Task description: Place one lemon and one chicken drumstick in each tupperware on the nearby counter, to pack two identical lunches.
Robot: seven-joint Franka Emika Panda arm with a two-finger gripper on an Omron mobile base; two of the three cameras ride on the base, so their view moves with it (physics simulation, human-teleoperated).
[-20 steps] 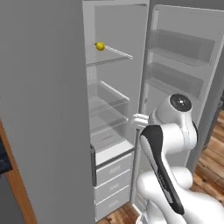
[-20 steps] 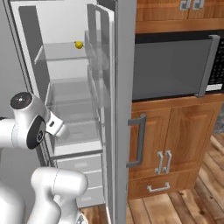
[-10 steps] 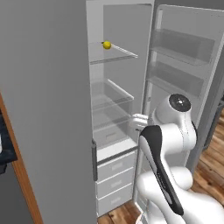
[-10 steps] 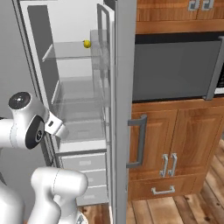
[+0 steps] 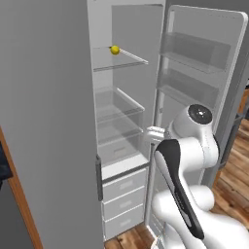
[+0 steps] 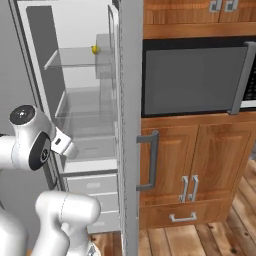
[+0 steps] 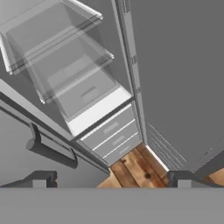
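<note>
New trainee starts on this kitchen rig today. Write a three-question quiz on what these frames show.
1. True or false: the lemon lies on the fridge's top glass shelf.
2. The gripper is: A) shut on the lemon, B) open and holding nothing, C) shut on a drawer.
3. What appliance is built in above the wooden cabinet doors to the right of the fridge?

Key: 1 true. 2 B. 3 A microwave.

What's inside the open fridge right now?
A small yellow lemon sits on the top clear glass shelf. The clear bins below look empty. The white drawers at the bottom are shut, so their contents stay hidden. No drumstick shows.
</note>
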